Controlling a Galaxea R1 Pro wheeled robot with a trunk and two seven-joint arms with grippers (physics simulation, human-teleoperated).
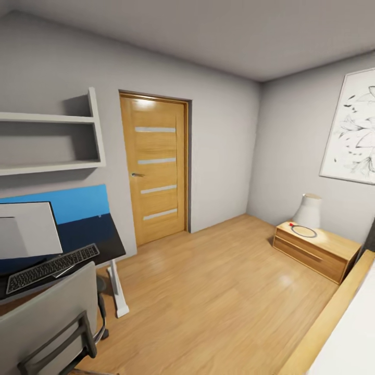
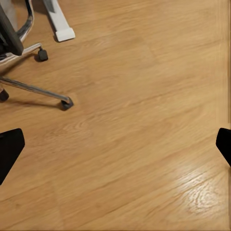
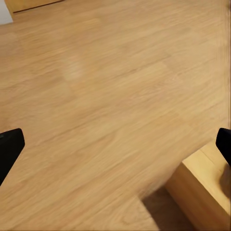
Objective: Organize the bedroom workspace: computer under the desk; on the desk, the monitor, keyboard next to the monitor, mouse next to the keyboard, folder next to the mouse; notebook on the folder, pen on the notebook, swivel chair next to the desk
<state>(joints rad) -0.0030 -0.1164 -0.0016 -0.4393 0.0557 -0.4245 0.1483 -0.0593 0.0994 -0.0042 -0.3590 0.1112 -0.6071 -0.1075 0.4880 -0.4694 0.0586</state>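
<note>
monitor (image 1: pixel 26 229) cropped, swivel chair (image 1: pixel 47 323) cropped

A home bedroom with a study corner: wooden door (image 1: pixel 155 169), bedside cabinet (image 1: pixel 316 250) with lamp (image 1: pixel 308 211), desk (image 1: pixel 78 239), wall shelves (image 1: pixel 52 135).

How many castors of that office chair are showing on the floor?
3 in the left wrist view: castors and at the frame edge, under the swivel chair. Others may be hidden.
</note>
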